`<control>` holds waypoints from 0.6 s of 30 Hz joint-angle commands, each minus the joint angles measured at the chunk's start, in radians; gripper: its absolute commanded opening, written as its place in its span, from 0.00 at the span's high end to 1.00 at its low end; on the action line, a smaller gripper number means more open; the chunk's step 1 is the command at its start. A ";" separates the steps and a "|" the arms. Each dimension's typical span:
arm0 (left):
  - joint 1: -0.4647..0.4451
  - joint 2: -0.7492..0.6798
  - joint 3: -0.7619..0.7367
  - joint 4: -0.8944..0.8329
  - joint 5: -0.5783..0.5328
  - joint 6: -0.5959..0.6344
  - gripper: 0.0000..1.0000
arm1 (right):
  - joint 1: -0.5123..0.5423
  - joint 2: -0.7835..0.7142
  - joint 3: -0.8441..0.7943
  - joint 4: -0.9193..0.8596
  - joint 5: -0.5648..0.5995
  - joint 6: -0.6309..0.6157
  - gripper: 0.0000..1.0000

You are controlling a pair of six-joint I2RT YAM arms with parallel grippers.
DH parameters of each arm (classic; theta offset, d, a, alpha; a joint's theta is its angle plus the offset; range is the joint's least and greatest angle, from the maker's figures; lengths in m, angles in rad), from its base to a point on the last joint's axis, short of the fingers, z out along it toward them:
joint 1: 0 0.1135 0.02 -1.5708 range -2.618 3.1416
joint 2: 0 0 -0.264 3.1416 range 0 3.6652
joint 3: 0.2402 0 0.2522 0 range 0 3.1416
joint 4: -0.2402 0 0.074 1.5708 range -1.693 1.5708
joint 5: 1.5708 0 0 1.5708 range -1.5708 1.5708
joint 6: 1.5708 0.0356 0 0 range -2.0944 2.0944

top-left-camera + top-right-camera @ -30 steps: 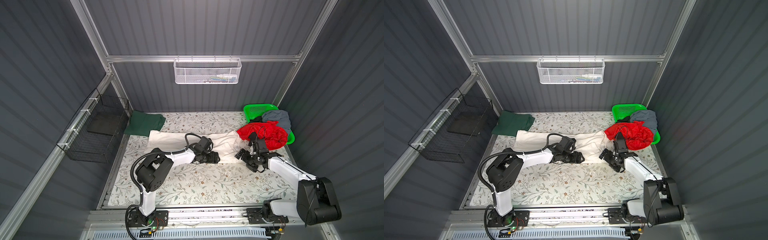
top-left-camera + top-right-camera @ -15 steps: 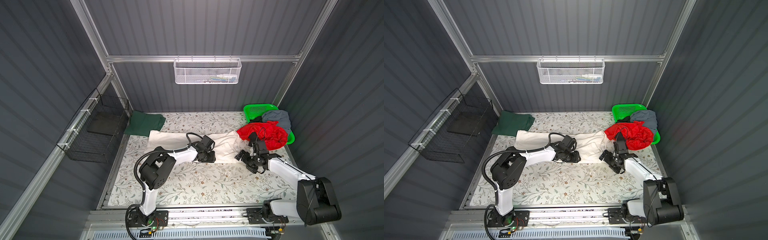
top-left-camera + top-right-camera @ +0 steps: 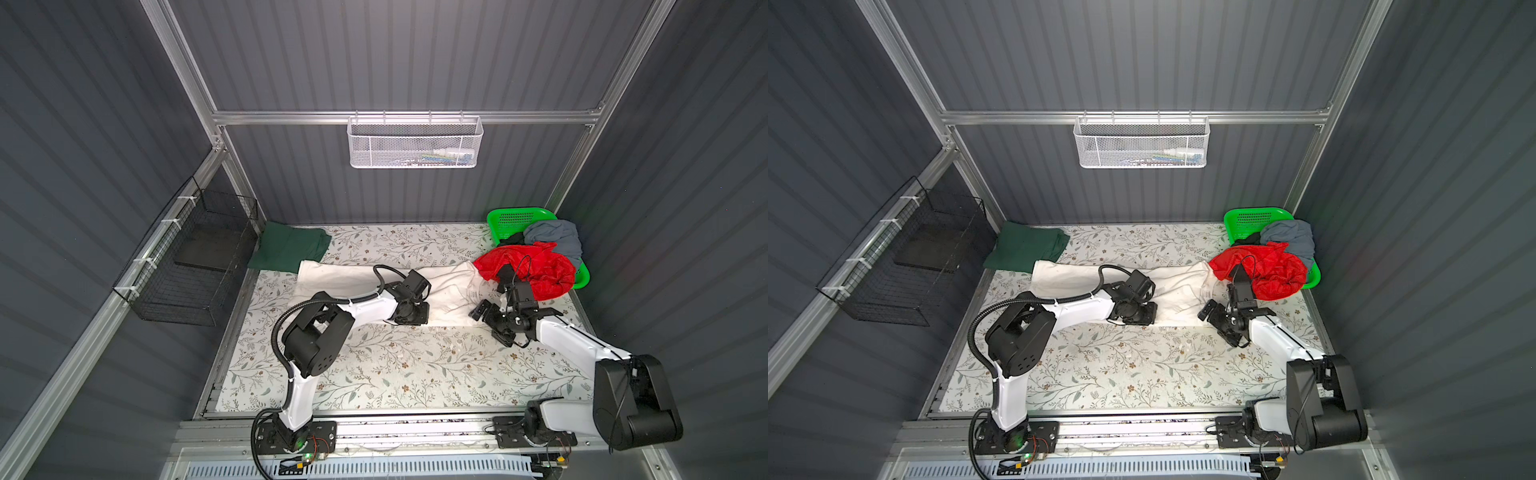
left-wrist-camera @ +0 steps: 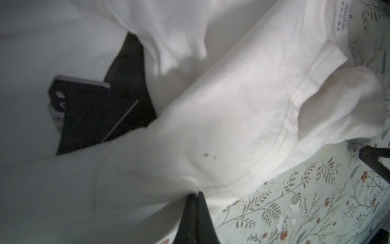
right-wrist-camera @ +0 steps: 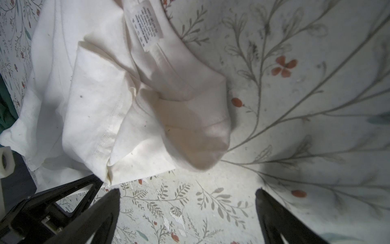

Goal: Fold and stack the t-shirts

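A large off-white t-shirt (image 3: 340, 278) (image 3: 1071, 276) lies stretched across the floral mat in both top views. My left gripper (image 3: 417, 319) (image 3: 1144, 318) sits at its near edge. In the left wrist view its jaws (image 4: 197, 195) are shut on a pinch of the off-white t-shirt (image 4: 232, 105). My right gripper (image 3: 486, 320) (image 5: 187, 196) is open over bare mat, just short of the shirt's folded sleeve (image 5: 101, 95) and collar label. A dark green t-shirt (image 3: 291, 247) lies folded at the back left. Red (image 3: 536, 270), grey-blue (image 3: 557, 239) and black (image 3: 513, 239) t-shirts are heaped at the back right.
The heap rests in and over a bright green plastic basket (image 3: 515, 216). A black wire basket (image 3: 195, 257) hangs on the left wall and a white mesh basket (image 3: 415, 143) on the rear rail. The floral mat (image 3: 415, 374) spreads out in front of both grippers.
My left gripper has drawn back a little to the left and closed on the near edge of the off-white t-shirt. The right gripper stays open and has hardly moved.
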 commanded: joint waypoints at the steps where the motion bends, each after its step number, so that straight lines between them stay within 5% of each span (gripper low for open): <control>1: -0.008 -0.021 0.031 -0.048 -0.030 0.022 1.00 | -0.006 -0.002 -0.009 -0.001 -0.006 -0.001 0.01; 18: 0.083 -0.032 0.140 -0.049 -0.034 0.022 1.00 | 0.052 -0.042 0.068 -0.160 0.157 -0.114 0.01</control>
